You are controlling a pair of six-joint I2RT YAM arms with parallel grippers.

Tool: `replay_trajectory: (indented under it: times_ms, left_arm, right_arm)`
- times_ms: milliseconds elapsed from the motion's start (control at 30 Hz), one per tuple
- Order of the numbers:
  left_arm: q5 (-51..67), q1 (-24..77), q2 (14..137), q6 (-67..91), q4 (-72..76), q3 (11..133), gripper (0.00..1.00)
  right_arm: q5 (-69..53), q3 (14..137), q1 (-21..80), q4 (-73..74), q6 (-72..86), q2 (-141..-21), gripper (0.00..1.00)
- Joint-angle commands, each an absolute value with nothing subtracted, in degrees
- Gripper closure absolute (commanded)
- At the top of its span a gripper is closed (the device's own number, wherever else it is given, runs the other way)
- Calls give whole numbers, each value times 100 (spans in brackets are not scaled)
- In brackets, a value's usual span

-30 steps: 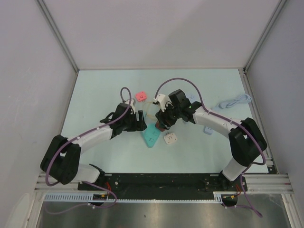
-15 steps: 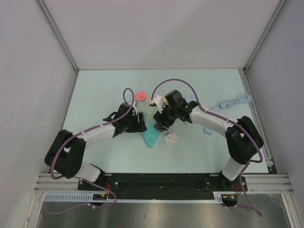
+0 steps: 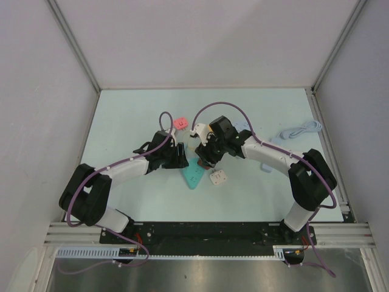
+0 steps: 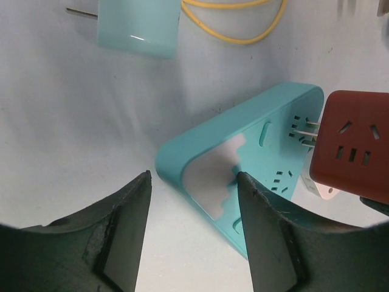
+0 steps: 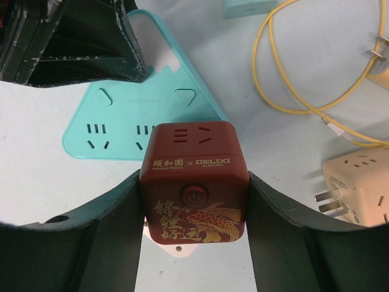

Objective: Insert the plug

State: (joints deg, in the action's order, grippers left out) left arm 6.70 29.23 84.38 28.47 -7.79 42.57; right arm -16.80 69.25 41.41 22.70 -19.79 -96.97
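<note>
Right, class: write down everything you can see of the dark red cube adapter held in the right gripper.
The dark red cube adapter is glossy plastic with rounded edges. One face carries gold DELIXI lettering, Chinese characters, a fish drawing and a round power button; another shows socket slots. The right gripper clamps it by two opposite sides. Its metal prongs point at the teal power strip and reach a socket there; how deep they sit cannot be told.

Red plug (image 3: 206, 162) over teal power strip (image 3: 193, 176)
</note>
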Motion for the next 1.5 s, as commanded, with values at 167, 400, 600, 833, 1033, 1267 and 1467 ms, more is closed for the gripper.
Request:
replay_trajectory:
  times_ms: [167, 400, 600, 833, 1033, 1267, 1467]
  left_arm:
    - [809, 2971, 8534, 2804, -721, 4456, 41]
    - [861, 2979, 8552, 2777, -730, 4482, 42]
    - [905, 3015, 8596, 2699, -738, 4517, 42]
    - [940, 3059, 8701, 2610, -756, 4579, 44]
    - [1019, 3067, 8719, 2680, -712, 4553, 48]
    - [1046, 3067, 8622, 2874, -650, 4386, 50]
    - [993, 3050, 8613, 2892, -729, 4289, 52]
  right_arm:
    - [-1188, 7128, 4306, 2505, -2030, -9844, 100]
    - [-809, 7128, 4368, 2584, -1899, -9800, 100]
    - [-1028, 7128, 4368, 2566, -1898, -9958, 100]
    - [-1116, 7128, 4359, 2584, -2030, -10327, 100]
    - [-984, 7102, 4430, 2724, -2092, -10538, 100]
    - [-940, 6242, 4517, 1901, -1706, -10152, 100]
    - [-774, 5179, 4632, 617, -1091, -9651, 100]
